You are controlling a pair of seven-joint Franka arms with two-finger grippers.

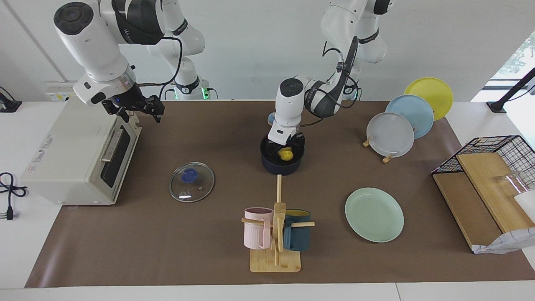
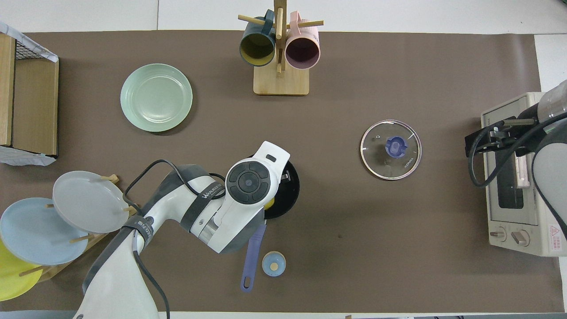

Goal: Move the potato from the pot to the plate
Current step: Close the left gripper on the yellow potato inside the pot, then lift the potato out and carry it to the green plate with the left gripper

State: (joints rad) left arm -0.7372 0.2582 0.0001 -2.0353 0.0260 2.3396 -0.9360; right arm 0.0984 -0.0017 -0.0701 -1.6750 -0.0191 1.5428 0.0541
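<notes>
The left hand point(image 1: 286, 147) is lowered inside the pot point(image 1: 282, 164), its dark fingers standing either side of the potato point(image 1: 286, 155); whether they grip it or merely flank it cannot be told. The potato — a smooth, bright yellow egg shape — sits within the pot's black interior. The pot is a round navy saucepan with a long straight handle (seen in the overhead view). The plate point(image 1: 374, 214), flat, pale mint with a low rim, lies on the table point(image 1: 167, 251) farther from the robots, toward the left arm's end. The right hand point(image 1: 142, 107) waits above the toaster oven point(image 1: 79, 154); its fingers are fully open.
</notes>
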